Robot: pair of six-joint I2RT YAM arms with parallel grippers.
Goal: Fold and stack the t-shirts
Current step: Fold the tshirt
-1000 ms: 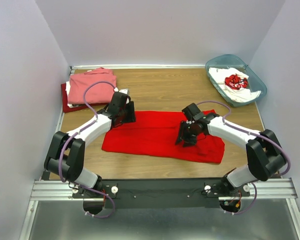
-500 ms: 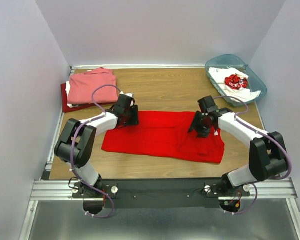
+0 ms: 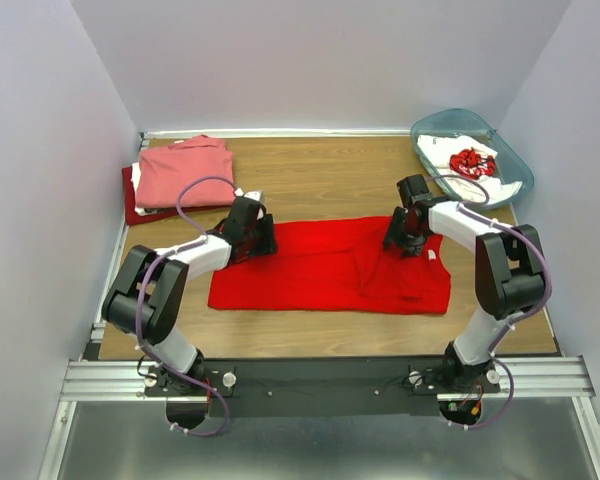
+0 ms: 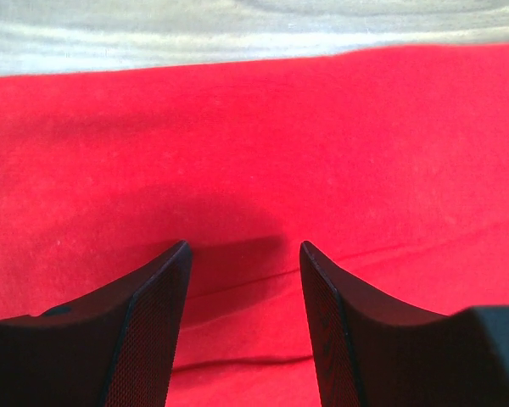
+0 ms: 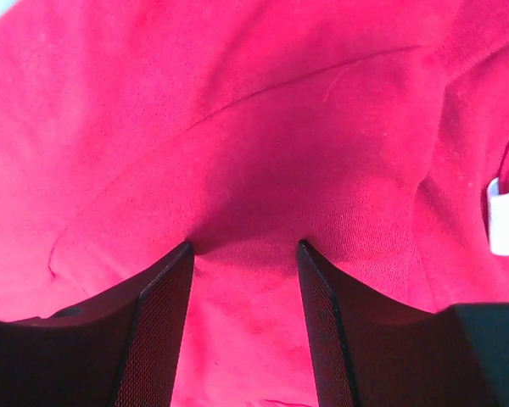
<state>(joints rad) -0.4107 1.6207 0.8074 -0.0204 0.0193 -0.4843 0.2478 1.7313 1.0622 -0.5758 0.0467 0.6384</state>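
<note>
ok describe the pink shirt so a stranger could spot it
At the table's far left corner sits a pile of shirts. The pink shirt lies on top, paler than the dark red one beneath and the bright red one spread mid-table.

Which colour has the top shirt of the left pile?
The top shirt is salmon pink; see the top external view.

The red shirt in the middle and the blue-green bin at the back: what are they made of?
The red t-shirt looks like soft, matte knit cloth, likely cotton: it creases and shows fine seam lines up close. The bin looks like smooth, translucent teal plastic: its thin tinted walls hold a rigid shape and seem to let light through.
</note>
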